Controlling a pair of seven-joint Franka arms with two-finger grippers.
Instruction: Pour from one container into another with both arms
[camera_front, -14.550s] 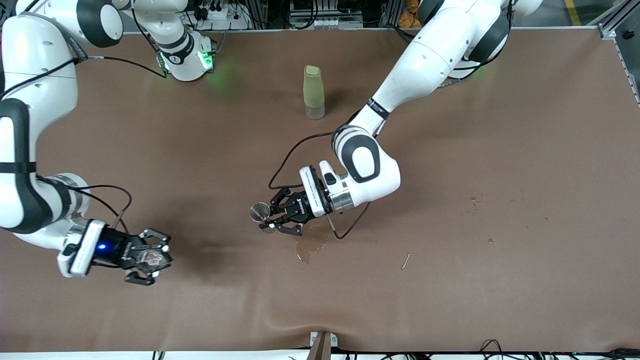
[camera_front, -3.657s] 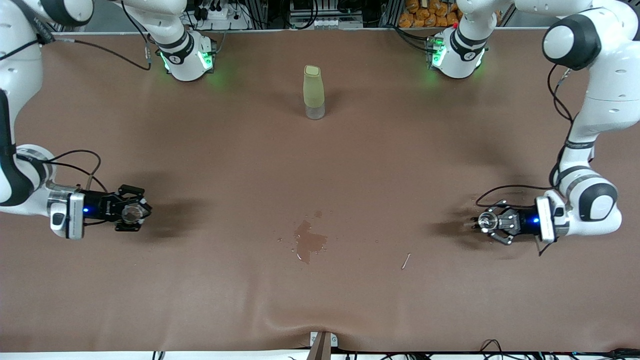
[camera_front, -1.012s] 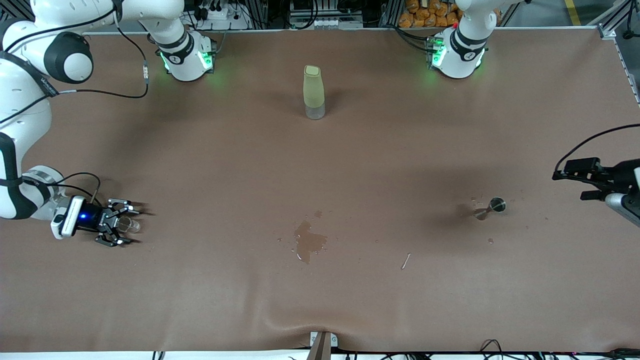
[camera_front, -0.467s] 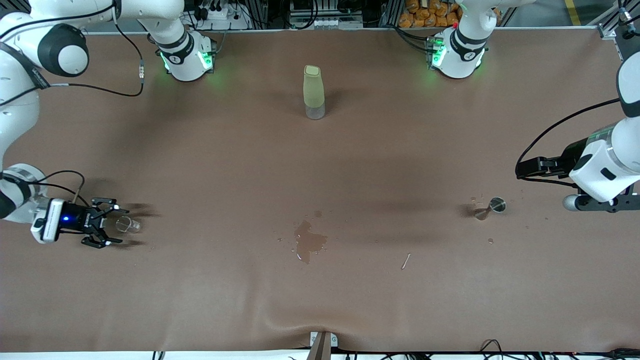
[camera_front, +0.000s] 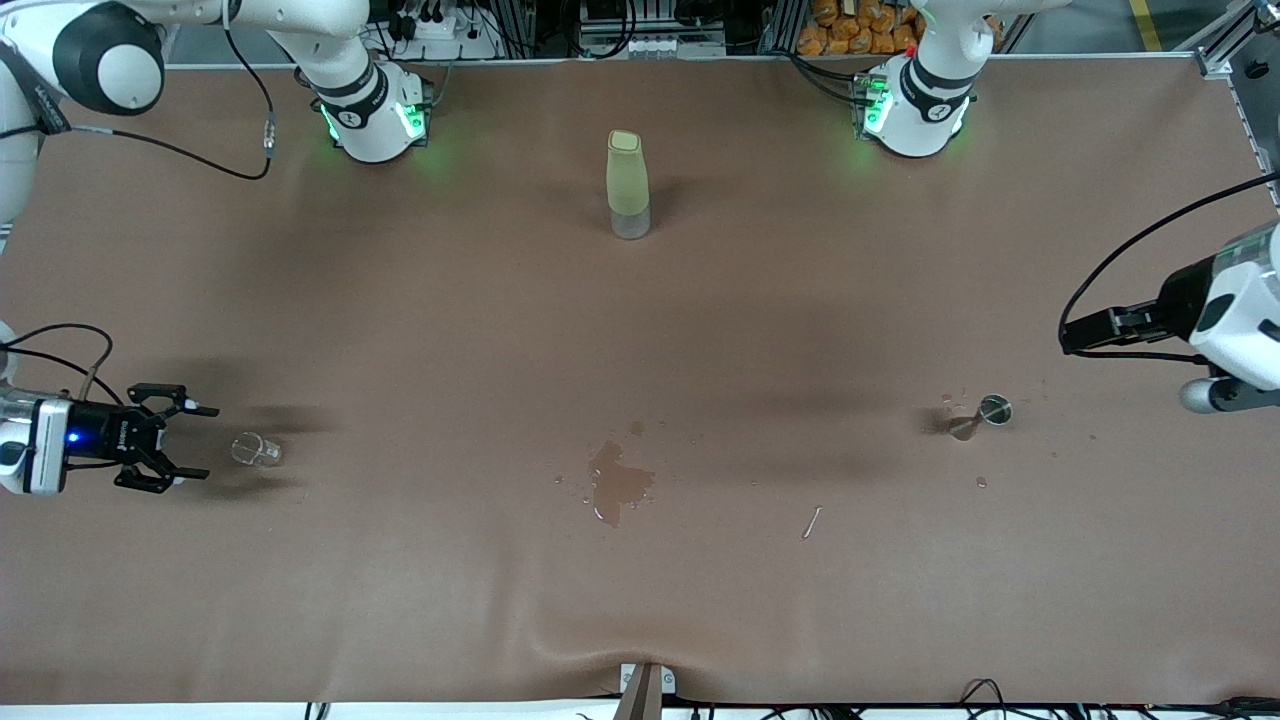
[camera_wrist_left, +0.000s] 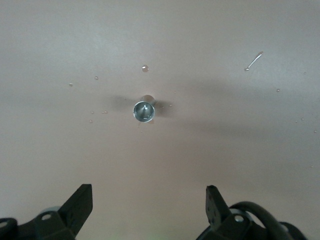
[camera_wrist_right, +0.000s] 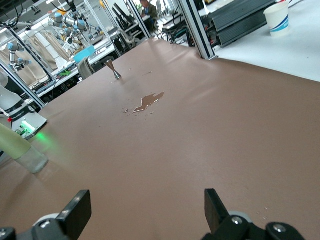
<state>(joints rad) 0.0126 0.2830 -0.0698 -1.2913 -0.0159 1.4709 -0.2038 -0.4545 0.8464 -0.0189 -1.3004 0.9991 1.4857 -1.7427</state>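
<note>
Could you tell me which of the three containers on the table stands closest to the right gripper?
The small clear glass, just off the right gripper; the metal jigger and green bottle stand much farther away.

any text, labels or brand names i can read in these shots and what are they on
None can be read.
Right gripper: pale marking on its black body, too small to read.
Right arm base and left arm base: small dark marks on the collars, too blurred to read.
Paper cup off the table in the right wrist view: a blue band, no legible words.
Green bottle, metal jigger, glass cup: no labels visible.
</note>
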